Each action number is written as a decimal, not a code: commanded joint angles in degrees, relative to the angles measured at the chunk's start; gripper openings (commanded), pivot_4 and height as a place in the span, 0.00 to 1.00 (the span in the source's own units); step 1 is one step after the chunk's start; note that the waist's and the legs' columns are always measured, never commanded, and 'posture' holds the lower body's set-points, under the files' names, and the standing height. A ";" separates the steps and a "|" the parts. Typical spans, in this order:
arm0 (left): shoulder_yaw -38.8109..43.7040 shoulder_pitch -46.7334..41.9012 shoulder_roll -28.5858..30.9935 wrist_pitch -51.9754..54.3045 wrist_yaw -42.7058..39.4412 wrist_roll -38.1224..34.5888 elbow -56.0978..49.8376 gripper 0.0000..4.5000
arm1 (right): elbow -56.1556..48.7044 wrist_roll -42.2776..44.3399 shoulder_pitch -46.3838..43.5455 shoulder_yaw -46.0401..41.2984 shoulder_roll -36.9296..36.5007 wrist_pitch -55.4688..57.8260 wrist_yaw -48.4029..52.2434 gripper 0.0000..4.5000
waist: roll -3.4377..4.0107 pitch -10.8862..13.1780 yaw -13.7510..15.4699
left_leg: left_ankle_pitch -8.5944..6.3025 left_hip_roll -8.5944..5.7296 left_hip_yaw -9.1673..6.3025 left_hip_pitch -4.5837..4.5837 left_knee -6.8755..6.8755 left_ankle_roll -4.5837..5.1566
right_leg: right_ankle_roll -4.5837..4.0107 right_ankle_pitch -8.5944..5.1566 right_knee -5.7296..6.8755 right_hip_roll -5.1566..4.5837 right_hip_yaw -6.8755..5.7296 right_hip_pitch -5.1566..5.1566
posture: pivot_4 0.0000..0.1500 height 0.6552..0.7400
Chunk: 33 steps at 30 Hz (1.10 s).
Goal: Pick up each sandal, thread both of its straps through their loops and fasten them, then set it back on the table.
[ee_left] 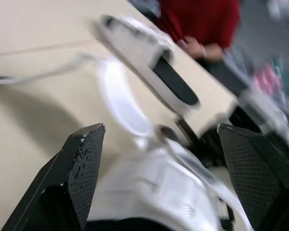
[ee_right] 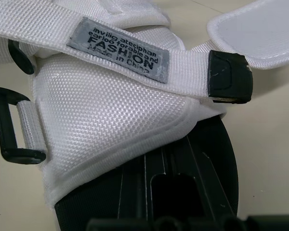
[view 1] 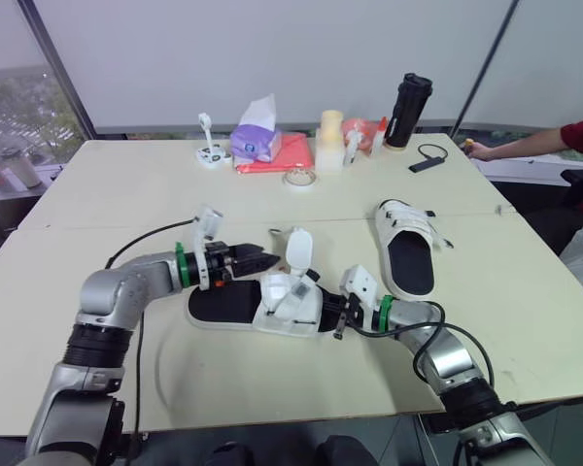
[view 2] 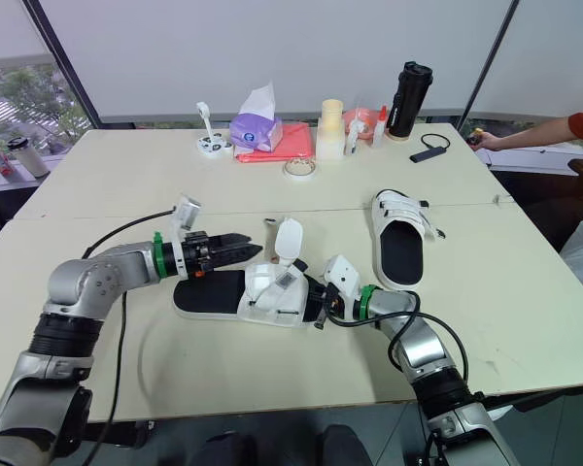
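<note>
Stage of the task, early. The near sandal (view 1: 272,306) lay on the desk (view 1: 126,194) directly in front of you, heel toward your left gripper (view 1: 267,260) and toe toward your right gripper (view 1: 338,318). Neither of its straps was fastened: one strap (view 1: 298,249) stood upright and loose, and the labelled strap (ee_right: 120,45) lay across the white upper with its black tip (ee_right: 229,77) free. The black loop (ee_right: 12,127) at the side was empty. Your left fingers (ee_left: 82,163) were spread wide apart, hovering just above the heel and holding nothing. Your right fingers appeared clamped on the toe end of the sole. The far sandal (view 1: 405,248) rested well apart on your right; whether its straps were fastened could not be told. Threading, fastening and setting down were judged not yet done.
</note>
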 commanded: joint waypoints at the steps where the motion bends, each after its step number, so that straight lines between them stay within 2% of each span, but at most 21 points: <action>1: -5.51 -5.95 0.75 -7.08 -8.85 6.50 3.76 0.86 | 6.17 -4.03 1.29 2.95 0.49 2.15 -0.89 0.00 | 0.00 0.00 0.01 | 0.00 0.00 0.00 0.00 0.01 0.00 | 0.00 0.00 0.00 0.00 0.00 0.00 | 1.00 1.00; 9: -13.20 -13.50 -2.32 -14.74 -21.35 15.75 16.52 0.86 | 6.04 -4.27 1.57 2.71 1.12 2.09 -1.73 0.00 | 0.01 -0.01 -0.48 | 0.02 0.01 0.02 -0.03 -0.05 0.03 | -0.02 0.01 0.00 0.01 0.00 -0.08 | 1.00 1.00; 18: -15.39 -18.16 -6.77 -20.24 -26.41 23.66 28.85 0.86 | 5.24 -4.27 2.51 2.38 1.90 2.24 -3.01 0.00 | -0.05 0.00 -0.54 | 0.02 0.02 0.01 -0.07 0.04 0.06 | 0.03 0.03 0.02 0.16 -0.03 -0.07 | 1.00 1.00; 33: -14.19 -24.65 -13.95 -18.82 -31.74 28.50 42.17 0.86 | 4.87 -4.50 2.85 2.14 2.31 2.04 -3.87 0.00 | -0.17 -0.04 -0.28 | 0.02 0.06 -0.05 -0.10 0.20 0.07 | 0.40 0.19 0.02 0.90 0.00 -0.03 | 1.00 1.00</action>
